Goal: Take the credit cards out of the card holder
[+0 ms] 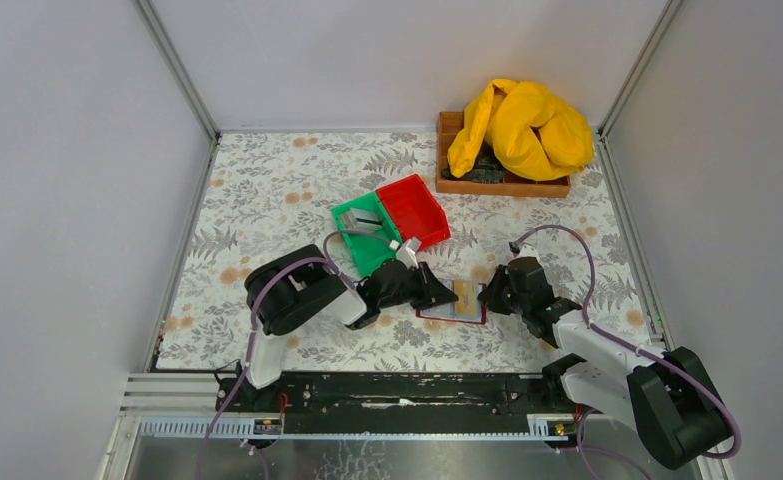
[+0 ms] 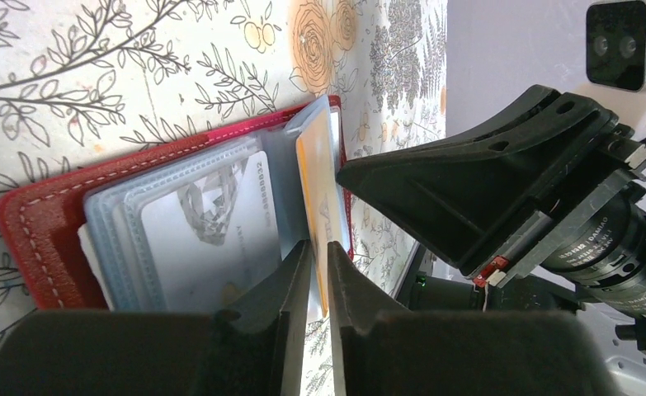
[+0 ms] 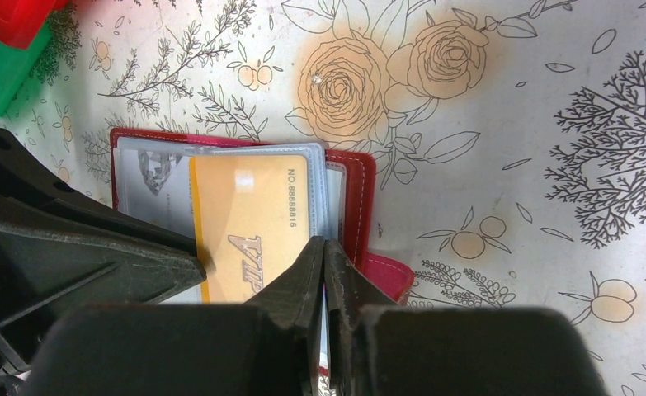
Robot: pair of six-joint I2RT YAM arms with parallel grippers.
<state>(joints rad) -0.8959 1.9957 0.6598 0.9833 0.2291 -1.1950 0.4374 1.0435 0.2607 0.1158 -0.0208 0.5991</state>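
The dark red card holder (image 1: 453,303) lies open on the floral table between both grippers. In the left wrist view its red border (image 2: 35,239) frames clear sleeves holding a grey card (image 2: 204,239). A gold card (image 2: 315,186) stands partly out of its sleeve. My left gripper (image 2: 318,252) is closing on the gold card's edge. In the right wrist view the gold card (image 3: 249,223) reads "VIP". My right gripper (image 3: 325,246) is shut on the card holder's (image 3: 359,206) sleeve edge at its right side. In the top view the left gripper (image 1: 439,291) and right gripper (image 1: 486,296) flank the holder.
A green bin (image 1: 364,232) and a bright red bin (image 1: 414,208) stand just behind the left gripper. A wooden tray (image 1: 505,186) with a yellow cloth (image 1: 522,125) sits at the back right. Metal rails edge the table on both sides.
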